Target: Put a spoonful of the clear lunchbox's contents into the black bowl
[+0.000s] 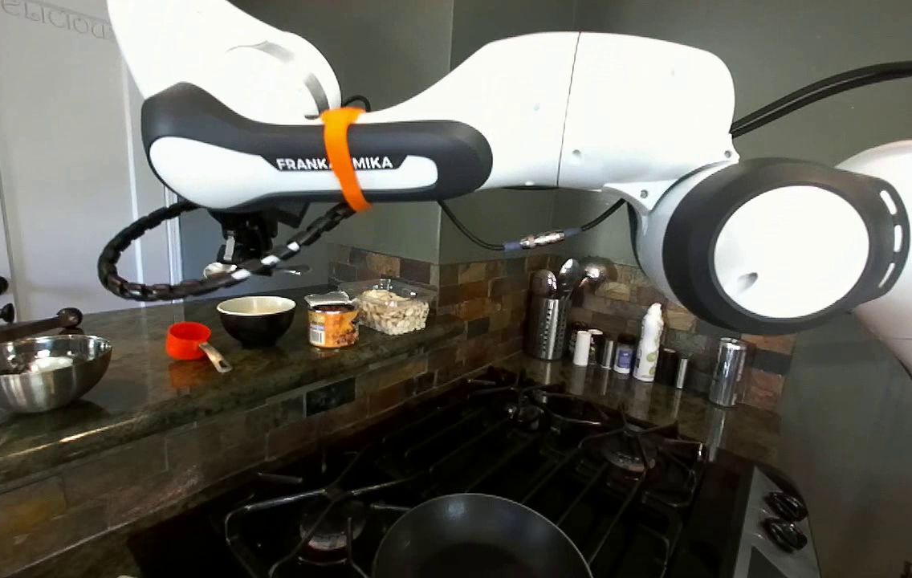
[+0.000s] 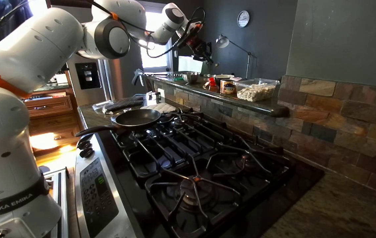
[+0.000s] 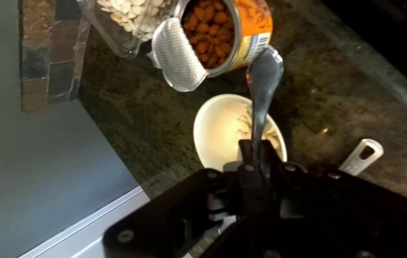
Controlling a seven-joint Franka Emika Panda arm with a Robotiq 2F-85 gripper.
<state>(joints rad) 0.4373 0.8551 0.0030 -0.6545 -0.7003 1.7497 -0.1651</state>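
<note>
Silver metal is seen in the spoon (image 3: 265, 80), which is clamped by its handle in the black gripper (image 3: 256, 150). The jaws are pressed together on it, and the end of the handle is left sticking out. Both are held up in the air above the stone counter (image 1: 135, 401). Whether food is on the spoon cannot be told.

The black bowl (image 1: 255, 327) is set on the counter. In the wrist view it is partly hidden behind the gripper and the spoon. Its inside is white, and some pale pieces (image 3: 271, 139) can be seen on one side of it. The clear lunchbox (image 2: 257, 82) is set near the end of the counter, by the tiled wall (image 2: 350, 119), and its pale contents (image 2: 256, 93) can be seen through its sides.

Between the bowl and the lunchbox, an orange can (image 1: 333, 325) is placed. Brown almonds (image 3: 210, 32) are held in it, and its foil lid (image 3: 178, 53) is bent back. On the bowl's other side, a red measuring cup (image 1: 187, 341) is laid near it, and past that a shiny steel mixing bowl (image 1: 34, 391) is placed. Lower down, a black frying pan (image 2: 138, 117) is set on the gas stove (image 2: 196, 191), as is shown in both exterior views.
</note>
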